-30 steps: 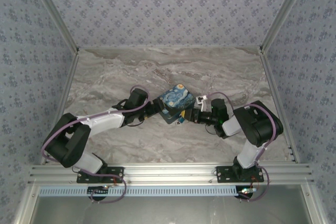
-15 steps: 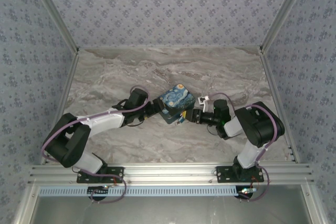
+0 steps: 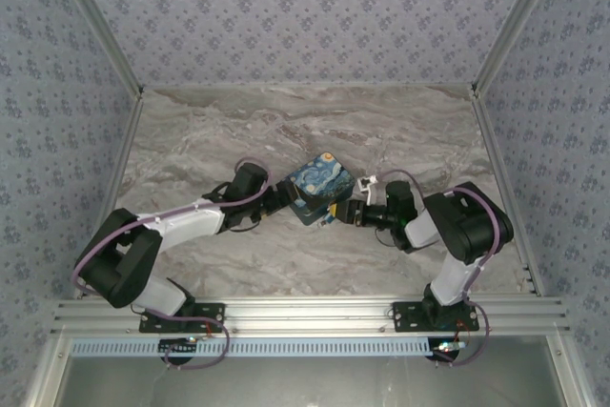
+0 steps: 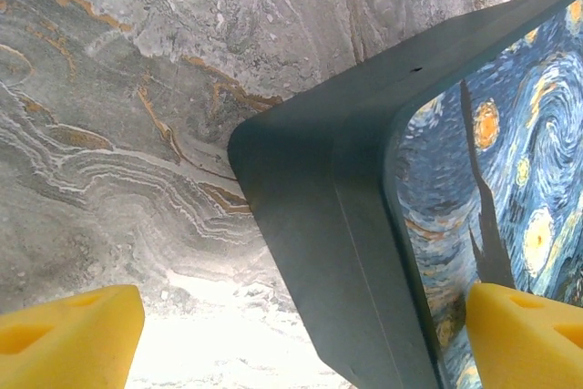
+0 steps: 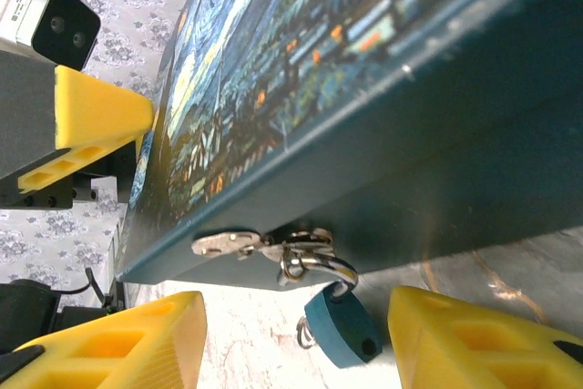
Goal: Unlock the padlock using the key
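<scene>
Right claw open, yellow fingers either side of the padlock, which hangs by its shackle from the latch on the painted box wall; left claw open, straddling the box's corner on the marble bench.

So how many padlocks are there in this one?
1: the blue padlock hangs from the latch of the painting-print box. More could hide behind it.

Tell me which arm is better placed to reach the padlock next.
Right. The padlock hangs off the box, between the open fingers of the right gripper; the left gripper straddles another corner of the box.
</scene>
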Tool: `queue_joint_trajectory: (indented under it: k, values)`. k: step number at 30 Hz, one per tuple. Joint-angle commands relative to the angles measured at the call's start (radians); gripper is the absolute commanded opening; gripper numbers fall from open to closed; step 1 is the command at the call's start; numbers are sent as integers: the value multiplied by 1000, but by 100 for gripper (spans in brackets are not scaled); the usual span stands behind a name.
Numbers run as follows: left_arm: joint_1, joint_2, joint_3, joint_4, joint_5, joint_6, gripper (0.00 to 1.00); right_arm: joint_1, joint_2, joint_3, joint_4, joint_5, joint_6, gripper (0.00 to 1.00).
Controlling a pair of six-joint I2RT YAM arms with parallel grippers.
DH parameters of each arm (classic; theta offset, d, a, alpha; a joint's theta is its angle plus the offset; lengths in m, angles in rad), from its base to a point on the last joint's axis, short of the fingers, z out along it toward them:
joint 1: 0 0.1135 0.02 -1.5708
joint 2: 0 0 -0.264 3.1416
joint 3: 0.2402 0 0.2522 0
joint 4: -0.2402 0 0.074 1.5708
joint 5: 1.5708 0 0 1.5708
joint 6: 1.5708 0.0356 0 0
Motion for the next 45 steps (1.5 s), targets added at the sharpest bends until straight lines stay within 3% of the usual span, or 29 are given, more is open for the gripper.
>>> queue_joint_trajectory:
  k: [1, 11, 35, 45]
  values:
    - [-13, 0, -40, -120, -23, -5, 90, 14, 34, 27, 29, -14, -16, 56]
    - [-22, 6, -38, -116, -25, -11, 90, 20, 39, 26, 60, -20, -8, 45]
    - [-24, -19, -33, -141, -33, -5, 90, 20, -9, 2, 81, -44, -9, 37]
    - [-24, -23, -34, -144, -36, -3, 90, 21, -2, 3, 58, -33, -17, 27]
